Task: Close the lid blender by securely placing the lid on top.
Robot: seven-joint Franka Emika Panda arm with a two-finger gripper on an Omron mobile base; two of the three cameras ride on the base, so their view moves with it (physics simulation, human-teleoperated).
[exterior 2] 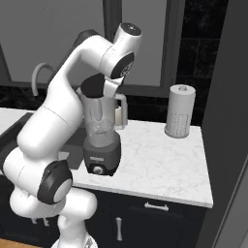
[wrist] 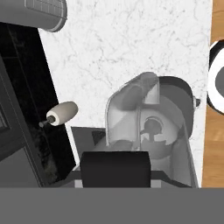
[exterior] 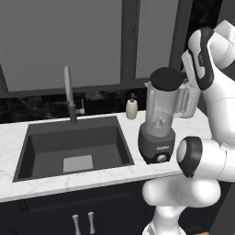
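White marble counter (exterior: 92, 176); black sink (exterior: 73, 147)

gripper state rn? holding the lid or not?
Gripper: shut on the lid, held tilted over the mouth of the blender, not yet seated flat.

A: What does the arm (exterior 2: 53, 126) look like?

B: Glossy white shells, rounded and fat, built in tube-like segments. At lower left of the right base view, one joint (exterior 2: 52, 188) ends in a dark grey, nearly black cap.

A: Any other dark parts?

B: Yes. In the left base view a round black joint face (exterior: 190, 156) sits at right centre, and a black band (exterior: 204, 62) curves along the white link at upper right. No cables, screws or lettering are readable.
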